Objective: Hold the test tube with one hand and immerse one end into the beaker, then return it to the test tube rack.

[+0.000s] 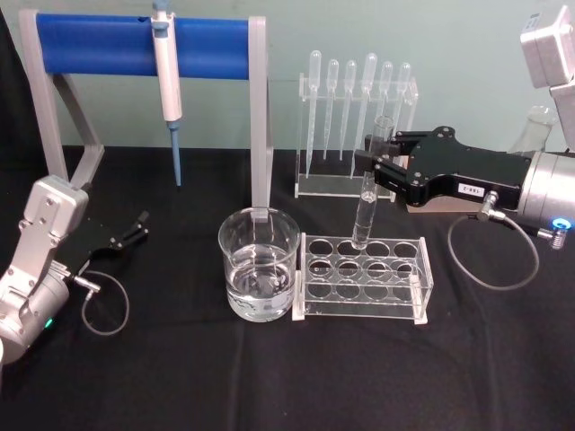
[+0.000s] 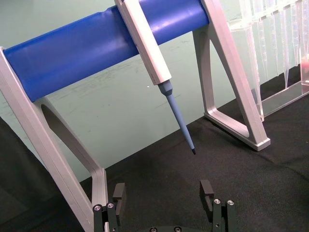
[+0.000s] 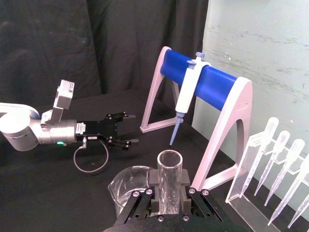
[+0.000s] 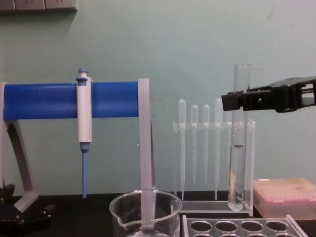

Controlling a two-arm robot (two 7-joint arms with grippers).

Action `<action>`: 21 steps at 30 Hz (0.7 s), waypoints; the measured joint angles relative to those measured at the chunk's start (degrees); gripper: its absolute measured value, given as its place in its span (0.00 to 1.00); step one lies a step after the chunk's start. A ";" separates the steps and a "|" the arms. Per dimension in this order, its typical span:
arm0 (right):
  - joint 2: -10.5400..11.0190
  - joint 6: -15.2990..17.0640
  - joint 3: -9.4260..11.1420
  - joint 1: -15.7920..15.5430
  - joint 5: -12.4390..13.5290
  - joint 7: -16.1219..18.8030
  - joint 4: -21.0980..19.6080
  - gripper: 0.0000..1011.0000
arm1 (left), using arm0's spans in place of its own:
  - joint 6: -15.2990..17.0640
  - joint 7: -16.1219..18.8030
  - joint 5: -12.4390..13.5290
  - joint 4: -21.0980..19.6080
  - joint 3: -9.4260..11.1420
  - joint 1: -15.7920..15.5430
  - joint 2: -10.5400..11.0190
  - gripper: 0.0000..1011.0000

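Counted in the head view: one test tube (image 1: 367,206), one beaker (image 1: 259,265), one test tube rack (image 1: 364,278), six bulb-topped pipettes (image 1: 359,90) in a clear stand, one white and blue pipettor (image 1: 167,76) hung on a blue-barred frame (image 1: 90,45), and two pincers.

Right of centre, the right pincer (image 1: 377,163), closed on the tube's upper part, a little below the rim. Tube upright, round bottom over a back-row hole of the rack at lower centre. Beaker just beside the rack's left end, partly filled with clear liquid. At the left edge, near the black counter (image 1: 269,386), the left pincer (image 1: 139,226), spread open and empty, well apart from the glassware.

Added by the chest view, unclear from the head view: tube bottom just clear above the rack's top plate, a dark line across the tube about halfway up, a pink box (image 4: 284,197) at lower right. Four pipettes countable there, with the tube in front of the stand's right part. Beaker and rack cut off by the bottom edge.

In the right wrist view, at bottom centre, the tube's open rim between two black fingers, with the beaker rim beside it. In the left wrist view, parted fingers at the bottom edge, nothing between them.

Rack holes hard to count, since the clear plates overlap.
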 joint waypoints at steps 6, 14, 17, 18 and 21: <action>0.00 0.00 0.00 0.00 0.00 0.00 0.00 0.24 | 0.00 0.00 0.00 0.00 0.00 0.00 0.00 0.99; 0.00 0.00 0.00 0.00 0.00 0.00 0.00 0.24 | 0.00 0.00 0.00 0.00 0.00 0.00 0.00 0.99; 0.00 0.00 0.00 0.00 0.00 0.00 0.00 0.24 | 0.00 0.00 0.00 0.00 0.00 0.00 0.00 0.99; 0.00 0.00 0.00 0.00 0.00 0.00 0.00 0.24 | 0.00 0.00 0.00 0.00 0.00 0.00 0.00 0.99; 0.00 0.00 0.00 0.00 0.00 0.00 0.00 0.24 | 0.00 0.00 0.00 0.00 0.00 0.00 0.00 0.99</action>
